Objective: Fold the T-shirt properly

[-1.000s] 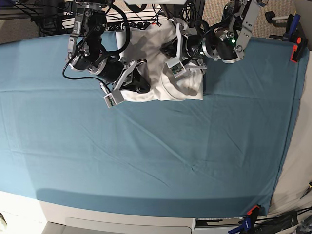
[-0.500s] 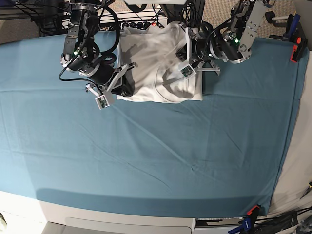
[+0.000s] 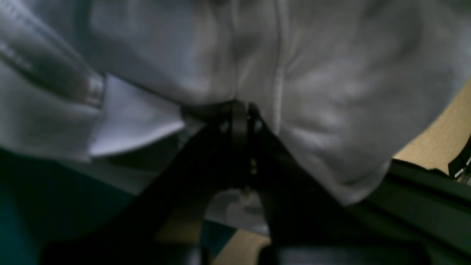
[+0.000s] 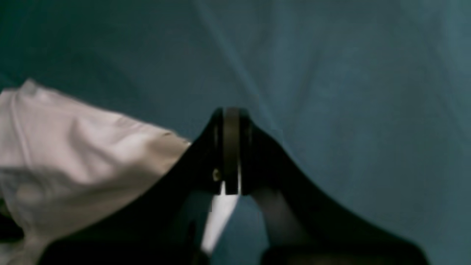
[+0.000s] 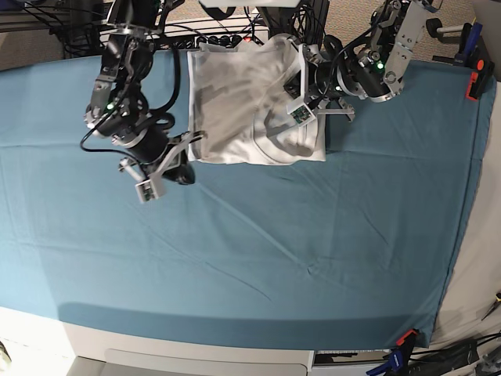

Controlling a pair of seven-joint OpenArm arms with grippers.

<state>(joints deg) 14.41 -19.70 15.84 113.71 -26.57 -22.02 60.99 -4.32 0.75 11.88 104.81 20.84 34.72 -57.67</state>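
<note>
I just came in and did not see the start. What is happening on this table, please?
A two-armed robot is folding a plain white cotton T-shirt that lies at the far edge of a large teal cloth. The left gripper is shut on the T-shirt and lifts part of it above the rest. The right gripper holds nothing; it hangs over the teal cloth beside the shirt's edge. In its wrist view the fingers look almost together. The shirt is partly folded, into a rough rectangle.

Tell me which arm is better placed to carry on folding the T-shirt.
Probably the left. The left gripper is shut on the T-shirt, with white fabric bunched at its tips. The right gripper holds nothing and sits over the teal cloth, beside the shirt's edge.
</note>
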